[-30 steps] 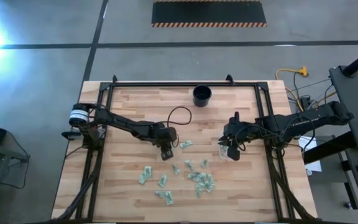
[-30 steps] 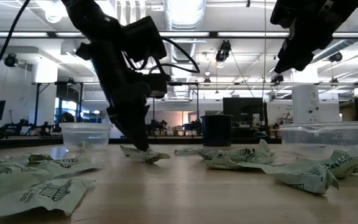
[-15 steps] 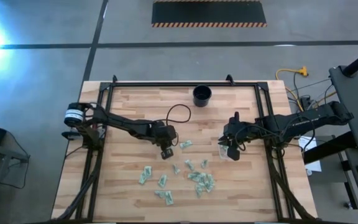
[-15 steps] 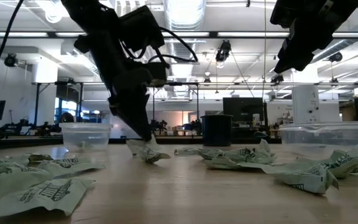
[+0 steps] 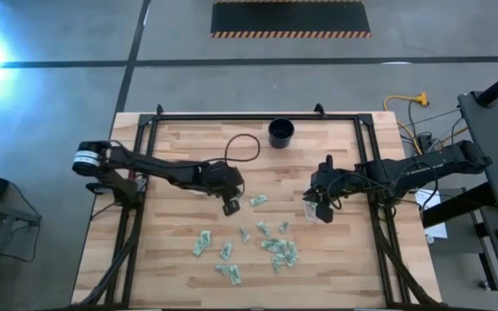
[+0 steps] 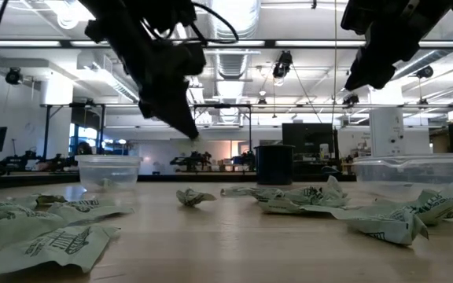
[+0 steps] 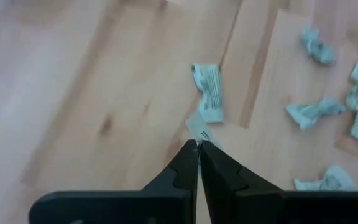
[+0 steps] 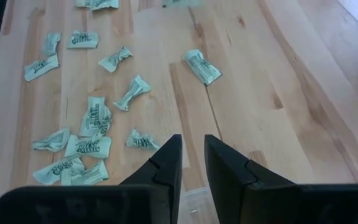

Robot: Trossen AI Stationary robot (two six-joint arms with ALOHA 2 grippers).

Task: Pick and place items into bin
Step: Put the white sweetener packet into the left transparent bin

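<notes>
Several small pale green and white packets (image 5: 271, 246) lie scattered on the near half of the wooden table, and one packet (image 5: 258, 200) lies apart, nearer the middle. My left gripper (image 5: 230, 207) hangs shut above the table just left of that packet (image 7: 209, 93); it is well clear of the wood in the low view (image 6: 193, 135). My right gripper (image 5: 320, 210) hovers high (image 6: 368, 75) right of centre, its fingers a little open (image 8: 192, 146), holding nothing. My left gripper points down and forward with its fingers shut. A small pale scrap (image 7: 196, 127) shows just past the fingertips in the left wrist view. The tips hold it above the table.
A black cup (image 5: 281, 132) stands near the far edge. Two clear tubs show in the low view, one on the left (image 6: 108, 171) and one on the right (image 6: 407, 167). A black cable (image 5: 245, 147) loops over the table behind the left arm.
My left gripper, whose tips were down at a packet on the table, has risen well clear and tilted. The packet was tugged up at one end, then lifted off the table in the fingertips. The right arm has kept still.
</notes>
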